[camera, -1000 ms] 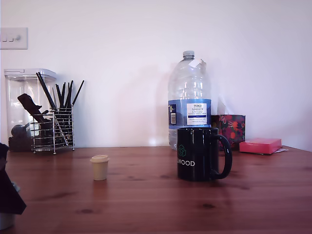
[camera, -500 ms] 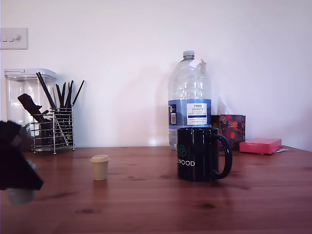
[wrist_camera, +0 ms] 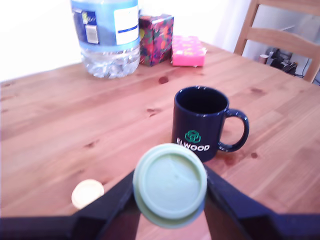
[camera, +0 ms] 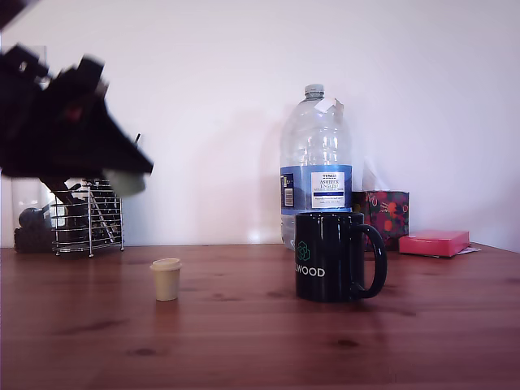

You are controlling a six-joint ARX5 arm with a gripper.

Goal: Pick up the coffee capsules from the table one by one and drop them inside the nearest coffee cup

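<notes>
Table (camera: 244,341) with mug (camera: 329,257) standing upright and open; no pod shows inside it, though the wrist view sees only part of its inside. Gripper (wrist_camera: 170,187), raised high at the exterior view's left, carries the grey-teal pod (wrist_camera: 170,185); the step in hand is transport to the mug. Next move: bring the pod over the mug's mouth, then release. Jaws are closed against the pod's sides, pinching it; the exterior view is blurred here. Beige pod (camera: 166,279) waits on the table, well apart from the mug.
</notes>
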